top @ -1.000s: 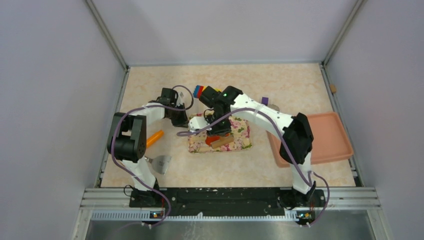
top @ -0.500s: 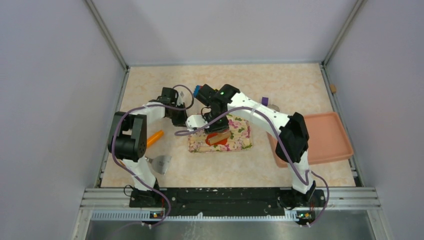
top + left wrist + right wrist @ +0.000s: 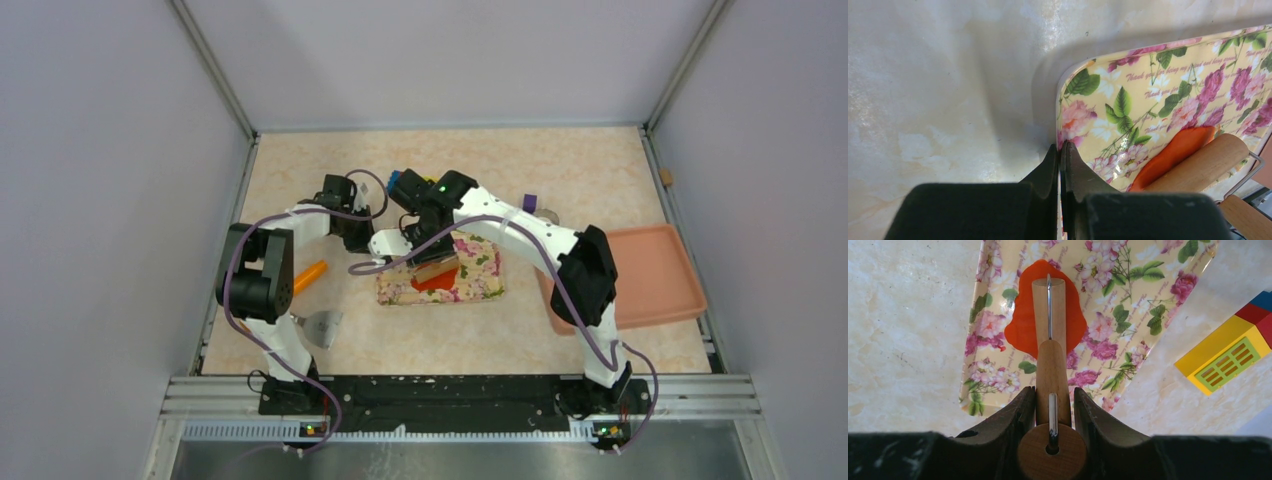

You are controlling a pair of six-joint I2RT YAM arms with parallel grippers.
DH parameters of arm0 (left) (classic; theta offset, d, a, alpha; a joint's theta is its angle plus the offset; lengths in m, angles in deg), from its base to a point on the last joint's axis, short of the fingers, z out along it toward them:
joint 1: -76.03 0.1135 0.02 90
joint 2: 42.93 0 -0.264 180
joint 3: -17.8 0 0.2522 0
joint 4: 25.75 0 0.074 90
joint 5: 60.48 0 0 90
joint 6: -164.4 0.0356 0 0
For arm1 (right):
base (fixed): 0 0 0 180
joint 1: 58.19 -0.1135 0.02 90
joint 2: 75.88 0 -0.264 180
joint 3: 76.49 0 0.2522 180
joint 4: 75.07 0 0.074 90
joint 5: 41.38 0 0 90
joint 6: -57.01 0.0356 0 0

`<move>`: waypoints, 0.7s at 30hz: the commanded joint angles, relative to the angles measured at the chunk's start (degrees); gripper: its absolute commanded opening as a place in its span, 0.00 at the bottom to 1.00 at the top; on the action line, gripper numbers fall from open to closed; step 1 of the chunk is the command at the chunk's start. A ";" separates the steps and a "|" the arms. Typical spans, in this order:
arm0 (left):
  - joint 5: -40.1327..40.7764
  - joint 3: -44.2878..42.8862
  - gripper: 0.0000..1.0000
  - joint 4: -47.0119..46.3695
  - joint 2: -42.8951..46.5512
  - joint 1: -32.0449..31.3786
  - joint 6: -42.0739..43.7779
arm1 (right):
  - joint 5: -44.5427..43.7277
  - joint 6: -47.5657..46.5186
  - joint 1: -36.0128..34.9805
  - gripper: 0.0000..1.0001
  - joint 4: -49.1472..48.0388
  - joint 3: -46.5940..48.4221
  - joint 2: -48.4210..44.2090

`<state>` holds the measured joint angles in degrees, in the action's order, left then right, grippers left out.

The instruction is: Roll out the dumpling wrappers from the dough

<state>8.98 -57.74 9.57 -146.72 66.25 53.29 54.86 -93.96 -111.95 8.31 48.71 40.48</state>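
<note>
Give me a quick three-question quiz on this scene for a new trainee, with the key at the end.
1. True or false: the right claw grips the wooden roller by its handle.
2. The dough lies on: A the floral tray; B the bare table; C the pink tray.
3. What is the left claw pinching?
Key: 1 true; 2 A; 3 the floral tray's rim.

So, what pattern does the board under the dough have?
The board: pink flowers on yellow; right wrist view.
</note>
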 commanded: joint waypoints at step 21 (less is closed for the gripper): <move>1.90 0.05 0.00 0.19 -1.96 -0.06 1.32 | -5.04 2.11 1.03 0.00 -17.93 -17.08 -1.47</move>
<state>8.83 -58.11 9.92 -147.07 66.25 53.32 53.48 -93.06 -111.41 -3.38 35.88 33.94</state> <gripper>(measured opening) 0.015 0.331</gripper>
